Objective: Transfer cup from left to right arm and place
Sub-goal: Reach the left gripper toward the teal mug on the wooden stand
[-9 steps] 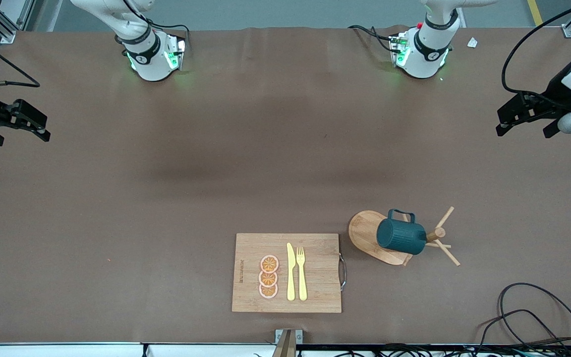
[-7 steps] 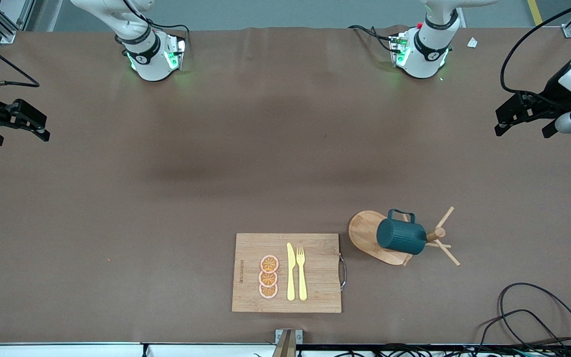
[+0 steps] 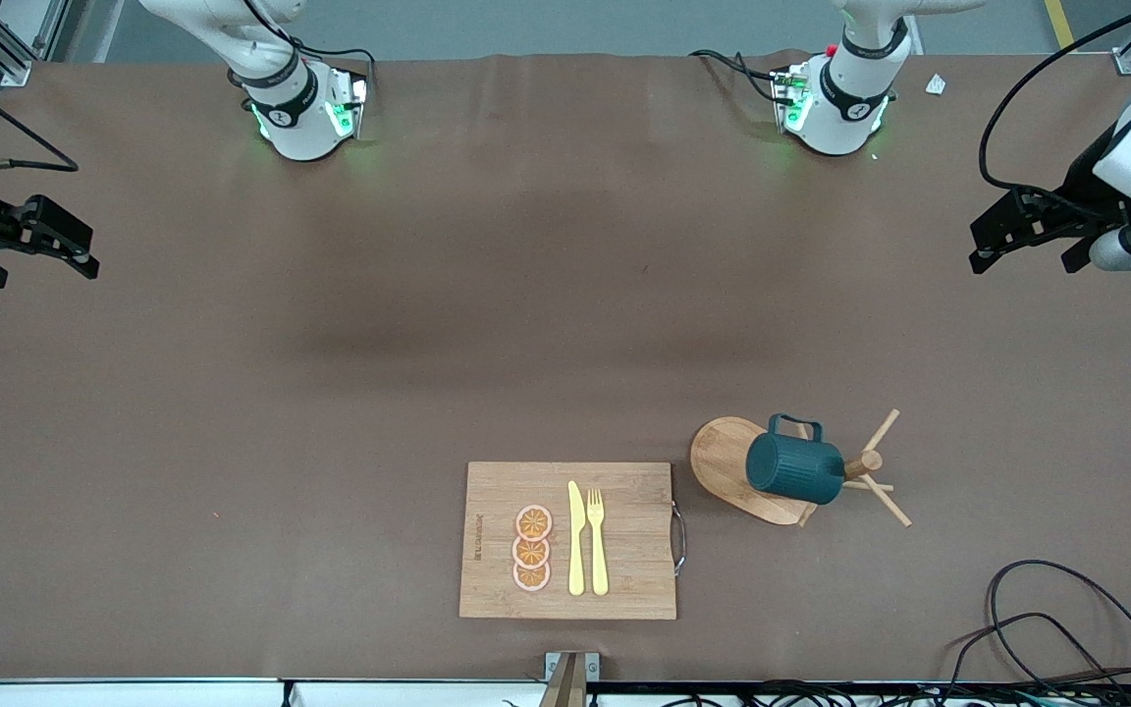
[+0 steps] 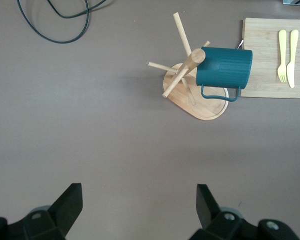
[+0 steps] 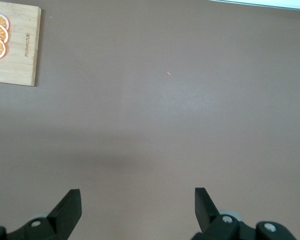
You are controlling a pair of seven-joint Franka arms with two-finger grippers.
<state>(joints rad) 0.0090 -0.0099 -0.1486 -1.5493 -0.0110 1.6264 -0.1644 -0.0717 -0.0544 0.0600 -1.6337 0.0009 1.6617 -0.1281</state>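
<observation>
The dark teal ribbed cup [image 3: 793, 469] hangs on its side on a peg of the wooden rack [image 3: 723, 462], handle pointing away from the front camera. The left wrist view shows the same cup [image 4: 225, 67] and rack [image 4: 205, 102] from above. My left gripper [image 3: 1022, 257] hovers open and empty over bare table at the left arm's end, well apart from the cup; its fingers [image 4: 69, 202] frame only brown table. My right gripper [image 3: 40, 267] waits open and empty over the right arm's end of the table, its fingertips [image 5: 69, 205] wide apart.
A wooden cutting board [image 3: 624, 579] beside the rack, toward the right arm's end, carries three orange slices [image 3: 532, 550], a yellow knife [image 3: 576, 540] and a fork [image 3: 597, 540]. Black cables [image 3: 1047, 619] lie near the front edge at the left arm's end.
My left gripper has shifted slightly toward the middle of the table. The right arm, cup and rack have not moved.
</observation>
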